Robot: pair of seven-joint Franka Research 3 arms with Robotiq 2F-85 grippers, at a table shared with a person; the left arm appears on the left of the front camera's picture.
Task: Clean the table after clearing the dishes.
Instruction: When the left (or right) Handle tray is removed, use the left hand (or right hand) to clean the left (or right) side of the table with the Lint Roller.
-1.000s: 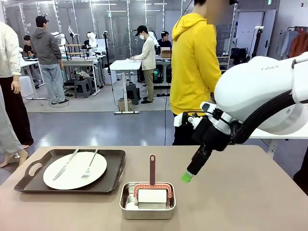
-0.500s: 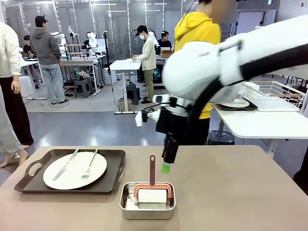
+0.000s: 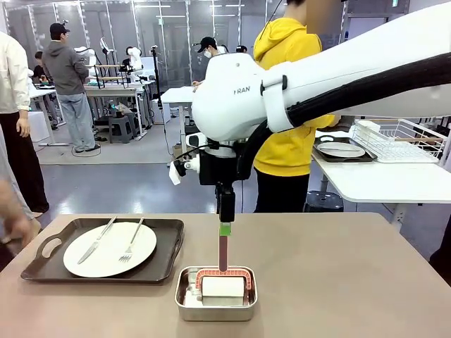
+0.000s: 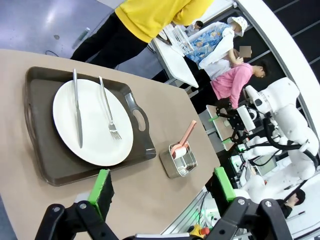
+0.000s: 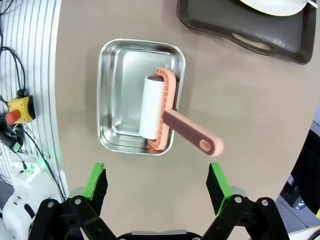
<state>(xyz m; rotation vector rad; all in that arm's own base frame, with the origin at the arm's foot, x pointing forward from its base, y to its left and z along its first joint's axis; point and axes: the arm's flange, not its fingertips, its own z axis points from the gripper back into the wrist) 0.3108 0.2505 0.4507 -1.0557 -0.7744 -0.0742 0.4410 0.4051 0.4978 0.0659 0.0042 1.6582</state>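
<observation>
The right wrist view looked down on the roller (image 5: 152, 107) in the tin (image 5: 120, 75). The right gripper (image 5: 156, 175) hung spread above it, plate (image 3: 106, 262) leftward; the left gripper (image 4: 162, 185) gaped too.

Plate (image 3: 106, 262) on tray (image 3: 170, 246), roller (image 3: 223, 287) in tin (image 3: 215, 315)

Table (image 5: 260, 100): smooth matt grey-brown top.
Tin (image 5: 117, 65), straight ahead of the right gripper (image 5: 156, 176) jaws: polished steel, mirror-bright.
Roller (image 5: 150, 107) inside it: white paper-like roll, salmon plastic frame, matt brown handle.
Tray (image 4: 42, 162), ahead of the left gripper (image 4: 162, 180) jaws: dark brown matt plastic.
Plate (image 4: 90, 125): glossy white.
Knife (image 4: 76, 110), fork (image 4: 107, 110): bright metal.
</observation>
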